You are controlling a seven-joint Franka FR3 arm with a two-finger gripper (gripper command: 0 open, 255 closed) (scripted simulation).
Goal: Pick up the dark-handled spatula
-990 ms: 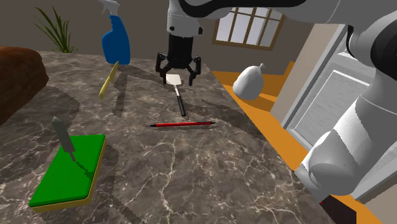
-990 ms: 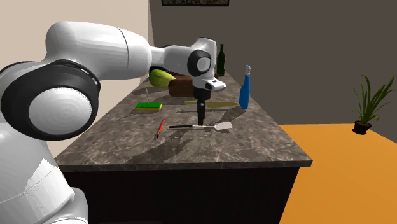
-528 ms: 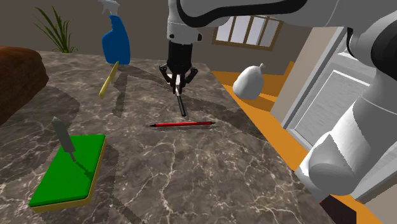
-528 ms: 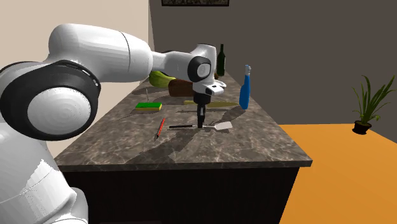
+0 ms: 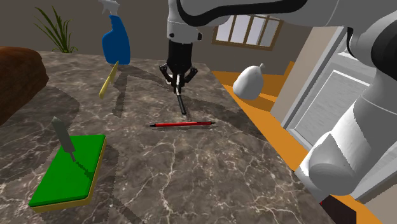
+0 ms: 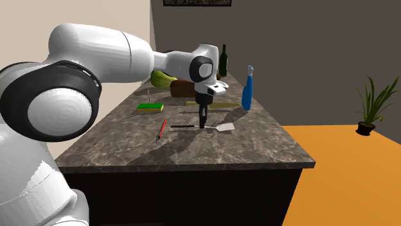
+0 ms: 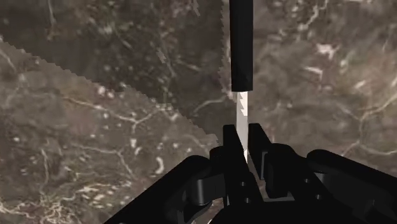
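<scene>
A white Franka arm reaches over a dark marbled counter [image 5: 191, 172] in a rendered home. Its black claw [image 5: 178, 80] is down at the surface and clenched on the dark-handled spatula [image 5: 182, 105]. In the wrist view, the two fingers [image 7: 259, 141] pinch the thin metal neck just below the black handle, which runs straight away from the claw.

From the second exterior view, the spatula appears to lie flat on the counter. Its pale blade [image 6: 225, 128] is on one side of the claw and its handle on the other.

A red pencil [image 5: 181, 124] lies near the end of the handle but does not touch it. A blue spray bottle [image 5: 116, 38] stands farther back. A green sponge [image 5: 70, 168] sits well apart, toward the shoulder view's lower left.

Progress, as a judgement: the approach and the closing of the claw look done. The lift has not yet happened, since nothing shows the spatula clear of the counter. Because the grip is on the narrow neck, the spatula may tilt once raised.
</scene>
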